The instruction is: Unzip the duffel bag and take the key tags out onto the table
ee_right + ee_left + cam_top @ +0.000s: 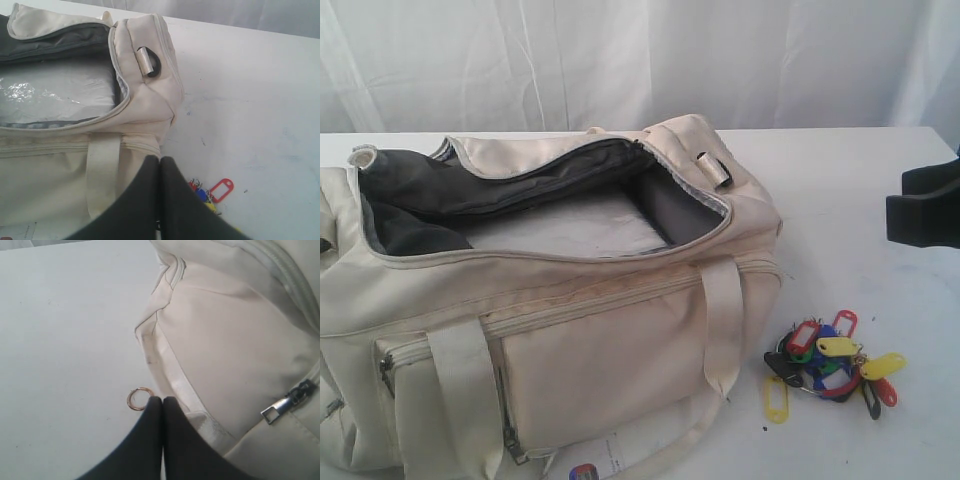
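Behind end effector (160,159), half-hidden key tags (204,194)

Exterior: oblique, downward; key tags (830,365) at 4 o'clock.
Left wrist: close on duffel bag (240,340).
Right wrist: close; shares both with exterior.

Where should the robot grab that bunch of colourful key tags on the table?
Probably the thick middle of the key tags, where they pile up together, not one loose tag at the edge. Come straight down from above: the bunch lies flat and spread out on the table, and the duffel bag stands close beside it, leaving little room from that side.
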